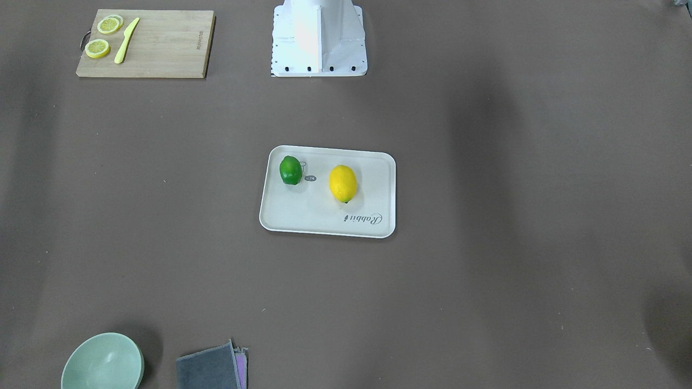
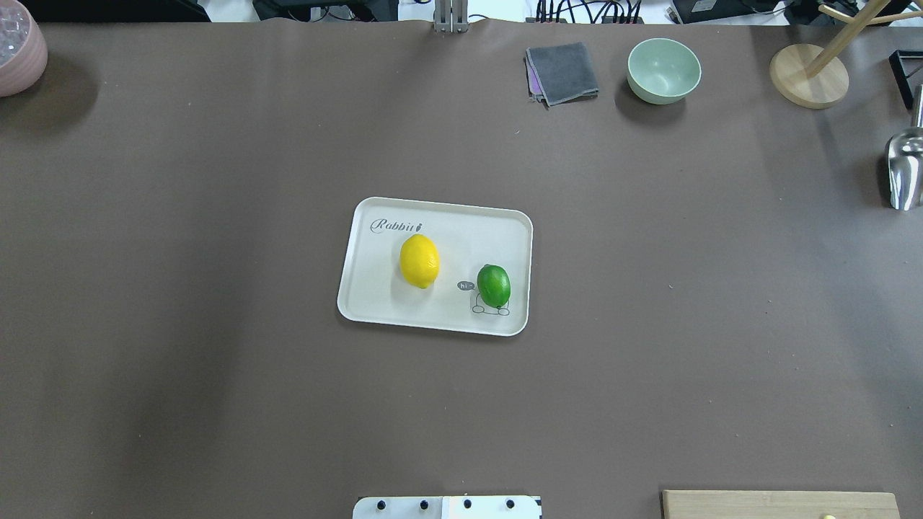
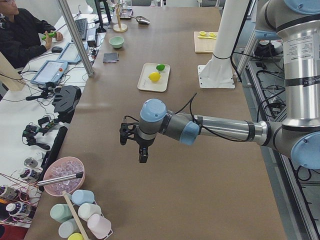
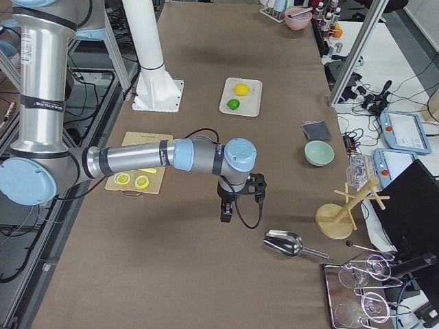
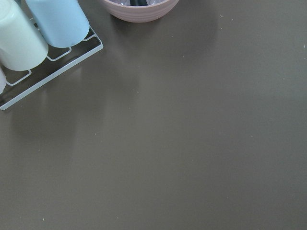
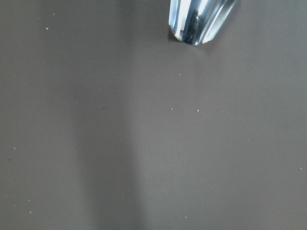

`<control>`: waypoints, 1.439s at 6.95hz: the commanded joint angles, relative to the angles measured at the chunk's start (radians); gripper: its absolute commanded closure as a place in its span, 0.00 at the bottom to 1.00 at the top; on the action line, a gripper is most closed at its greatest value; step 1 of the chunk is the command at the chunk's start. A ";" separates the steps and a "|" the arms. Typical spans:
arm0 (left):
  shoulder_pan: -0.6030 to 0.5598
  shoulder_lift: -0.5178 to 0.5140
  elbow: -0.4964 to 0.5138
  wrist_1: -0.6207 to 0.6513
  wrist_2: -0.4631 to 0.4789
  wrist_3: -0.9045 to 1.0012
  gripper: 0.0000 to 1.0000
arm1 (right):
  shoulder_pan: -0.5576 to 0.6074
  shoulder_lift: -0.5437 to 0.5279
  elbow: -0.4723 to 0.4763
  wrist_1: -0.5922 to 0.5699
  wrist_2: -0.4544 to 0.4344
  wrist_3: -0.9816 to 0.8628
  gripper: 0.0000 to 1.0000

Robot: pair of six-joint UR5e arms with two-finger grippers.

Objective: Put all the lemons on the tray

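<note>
Two oval fruits, the yellow lemon and smaller glossy green lemon, lie apart on the smooth cream round-cornered tray; whether the left gripper or right gripper is clenched cannot be told.

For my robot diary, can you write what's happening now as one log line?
lemons: yellow lemon and green lemon both on tray, apart | left gripper: away from tray, state unclear | right gripper: same

A robotics lab was shown.
Robot arms were mounted at a long covered table, and an operator was seated alongside at a bench strewn with a keyboard, tablets and cables.
</note>
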 commanded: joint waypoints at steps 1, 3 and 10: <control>0.000 0.000 0.008 0.000 0.001 0.000 0.02 | 0.012 -0.009 -0.002 0.000 0.002 0.000 0.00; 0.000 -0.006 0.010 0.002 0.000 0.000 0.02 | 0.012 -0.011 -0.002 0.000 -0.001 0.000 0.00; 0.006 -0.040 0.033 0.008 0.001 0.000 0.02 | 0.027 -0.017 0.005 0.001 -0.001 0.000 0.00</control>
